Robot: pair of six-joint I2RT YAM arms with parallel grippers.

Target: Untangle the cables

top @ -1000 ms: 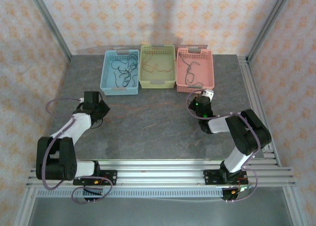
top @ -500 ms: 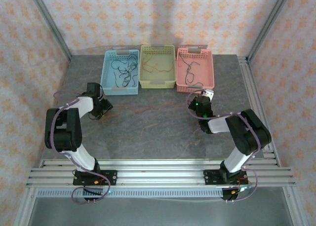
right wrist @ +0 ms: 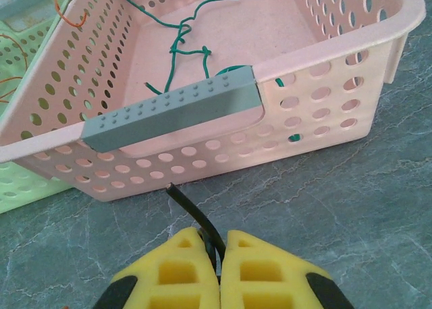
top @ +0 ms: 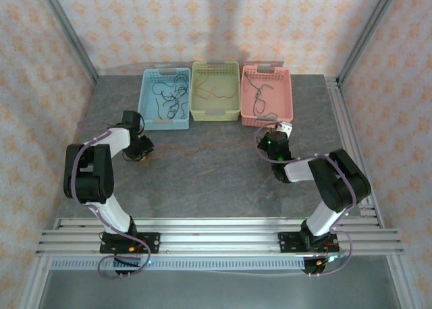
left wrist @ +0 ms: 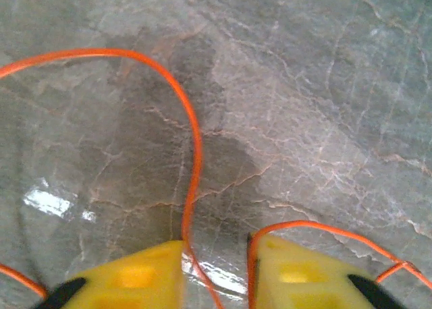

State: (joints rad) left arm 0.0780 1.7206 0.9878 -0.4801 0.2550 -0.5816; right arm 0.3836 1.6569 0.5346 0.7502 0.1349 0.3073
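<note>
A thin red-orange cable [left wrist: 192, 127] loops over the marble table and runs down between my left gripper's [left wrist: 216, 245] yellow fingers [left wrist: 135, 275]. A second strand curves along the inner edge of the right finger. The jaws stand apart with a clear gap, low over the table. In the top view, this gripper [top: 138, 149] is just in front of the blue basket [top: 143, 110]. My right gripper [right wrist: 219, 238] is shut on a short black cable [right wrist: 192, 211], whose free end sticks up toward the pink basket [right wrist: 324, 106]. From above, the right gripper [top: 280, 130] sits near that basket's front wall.
Three baskets stand in a row at the back: blue with dark cables [top: 169, 96], green [top: 216, 113] with orange ones, and pink [top: 266, 69] holding a green cable [right wrist: 181, 49]. A grey handle strip [right wrist: 169, 113] caps the pink basket's near wall. Metal frame posts stand at both sides.
The left arm's elbow has swung up and in, so the arm now stands folded beside its gripper, which shifted slightly right. The right arm has not moved.
</note>
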